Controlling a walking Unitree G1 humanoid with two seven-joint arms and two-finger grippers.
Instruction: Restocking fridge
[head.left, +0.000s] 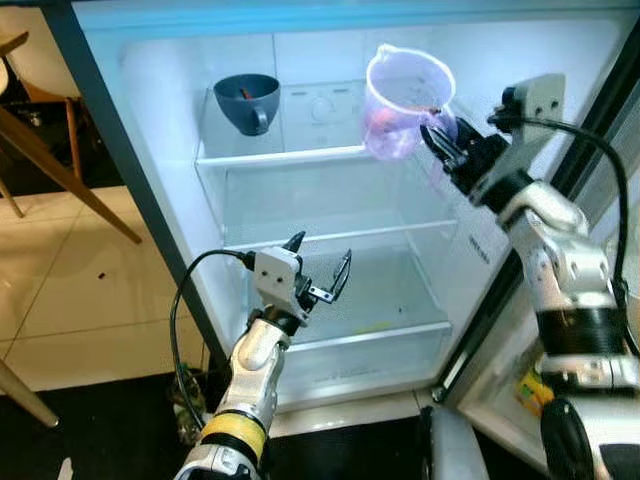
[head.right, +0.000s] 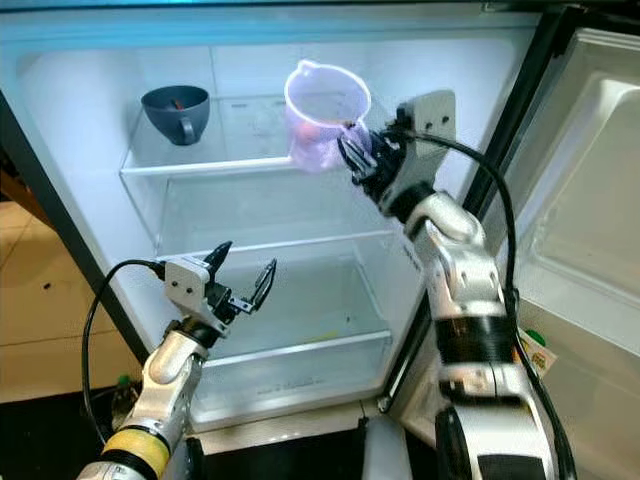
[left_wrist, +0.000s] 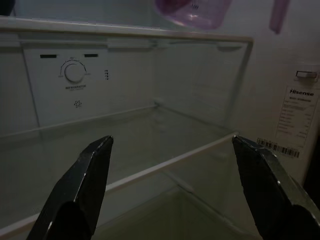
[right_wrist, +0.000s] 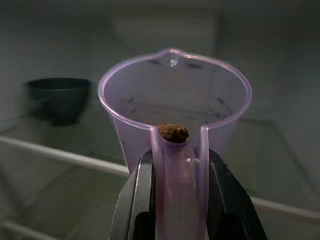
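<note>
A clear purple measuring jug (head.left: 405, 100) hangs just above the right end of the fridge's top glass shelf (head.left: 290, 156), with something small and brown (right_wrist: 173, 132) showing at its rim. My right gripper (head.left: 440, 135) is shut on the jug's handle (right_wrist: 175, 195). A dark blue cup (head.left: 247, 100) stands at the left of that same shelf. My left gripper (head.left: 322, 270) is open in front of the middle shelf (head.left: 350, 236), holding nothing; its fingers (left_wrist: 80, 190) stand wide apart in the left wrist view.
The fridge door (head.right: 585, 200) stands open on the right. Wooden chair legs (head.left: 60, 170) stand on the tiled floor to the left. A thermostat dial (left_wrist: 73, 73) sits on the back wall. The lower shelf (head.left: 370, 335) lies below my left gripper.
</note>
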